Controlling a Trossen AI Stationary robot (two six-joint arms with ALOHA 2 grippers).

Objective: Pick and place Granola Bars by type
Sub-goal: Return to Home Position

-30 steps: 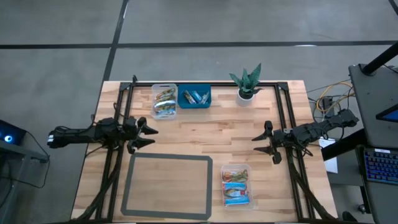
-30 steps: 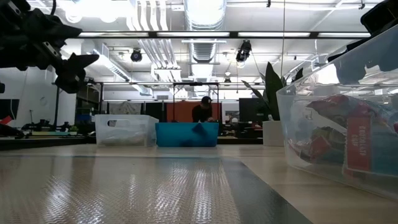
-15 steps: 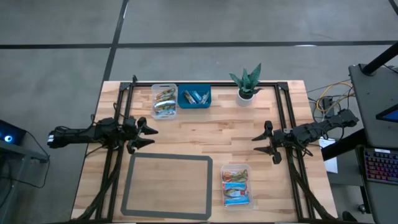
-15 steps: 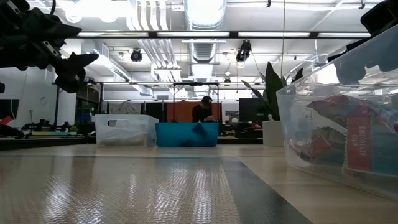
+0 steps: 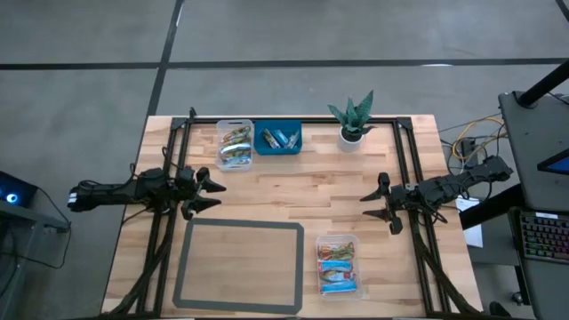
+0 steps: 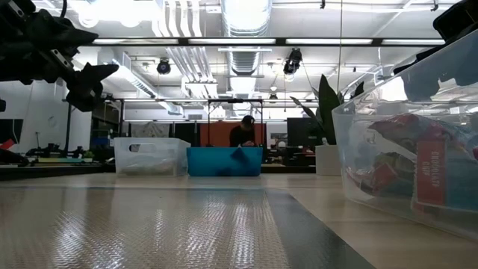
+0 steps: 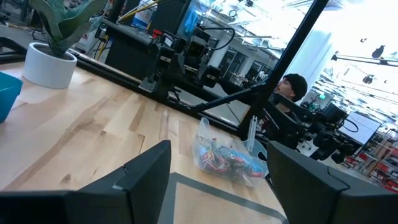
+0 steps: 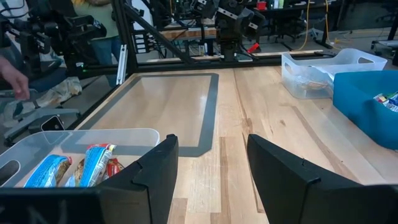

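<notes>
Near tub, 5 o'clock: a clear rectangular plastic tub [image 5: 319, 260] at the near edge holds shiny-wrapped granola bars [image 5: 338, 269] in blue, red and green.
Mat, 6 o'clock: a flat grey-bordered rectangular mat [image 5: 240, 224] with nothing lying on it.
Left gripper, 9 o'clock: the left gripper [image 5: 220, 196] hangs over the wooden table [image 5: 311, 191] just past the mat's far corner. Its fingers are spread with nothing between them.
Right gripper, 3 o'clock: the right gripper [image 5: 364, 205] mirrors it, released and bare, just beyond the near tub.
Far bins, 11 to 12 o'clock: a second clear tub [image 5: 220, 133] holds yellowish-wrapped bars. A teal-blue plastic bin [image 5: 259, 142] of blue and silvery bars sits just beside it. No bar shows loose on the wood (the sorting looks finished, as far as I can judge).
Plant, 1 o'clock: a spiky green plant [image 5: 352, 114] in a white pot.
Step in hand: none, with both arms already at rest. Draw each arm straight along its own side with the fingers parted. Carry the right arm high enough to miss the near tub's rim.
High view only: both arms and all three containers together.
Low view only: the near tub's wall looming at 3 o'clock, and a person [image 6: 243, 133] far off in the room behind the teal bin.
Right wrist view only: the wrappers in the near tub seen close, and a hand [image 8: 13, 78] beyond the table's edge.
</notes>
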